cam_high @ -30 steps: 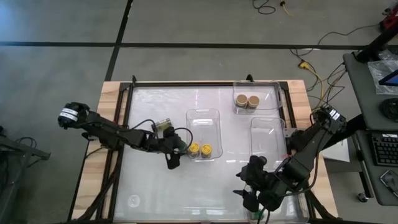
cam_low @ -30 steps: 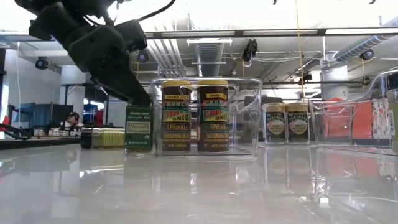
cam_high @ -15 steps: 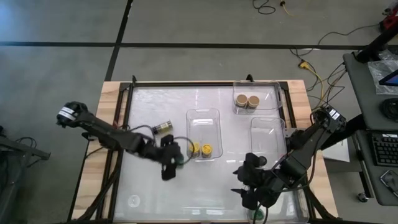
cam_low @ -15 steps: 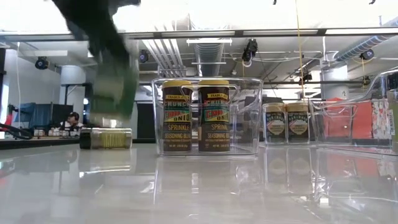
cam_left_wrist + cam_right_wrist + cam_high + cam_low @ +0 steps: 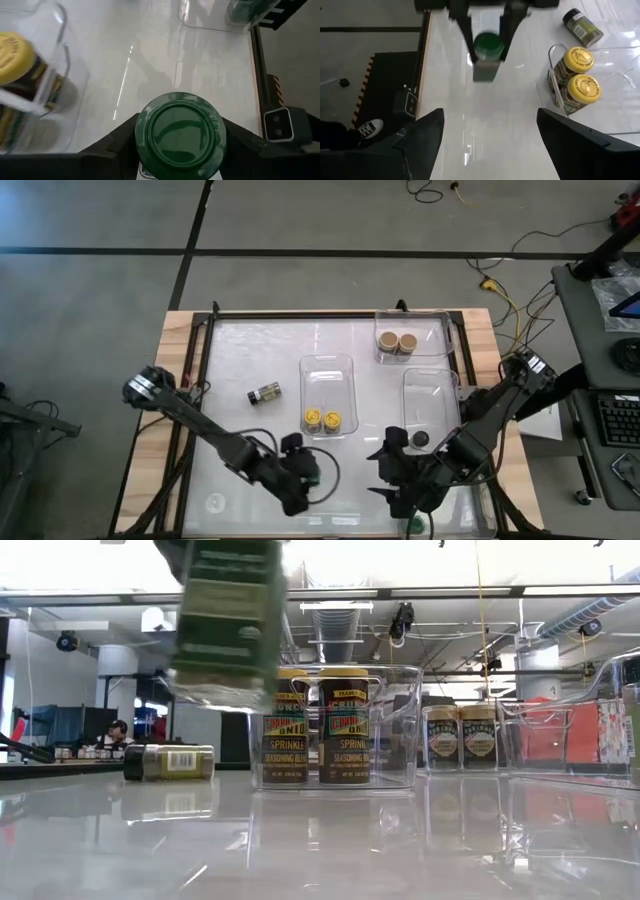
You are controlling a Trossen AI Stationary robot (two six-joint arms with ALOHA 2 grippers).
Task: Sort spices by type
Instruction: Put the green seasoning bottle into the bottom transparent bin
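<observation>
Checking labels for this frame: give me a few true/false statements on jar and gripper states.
1. The left gripper holds a green-lidded jar. True.
2. The black-lidded jar stands upright. False: it lies on its side on the table.
3. Two yellow-lidded jars sit in the middle tray. True.
4. The right gripper grips a jar. False: it is open and empty.
5. The tan-lidded jars lie loose on the table. False: they stand in a tray.

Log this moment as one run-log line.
left gripper: shut on green-lid jar, lifted off table | right gripper: open, waiting near front | black-lid jar: lying on table | yellow-lid jars: in tray
</observation>
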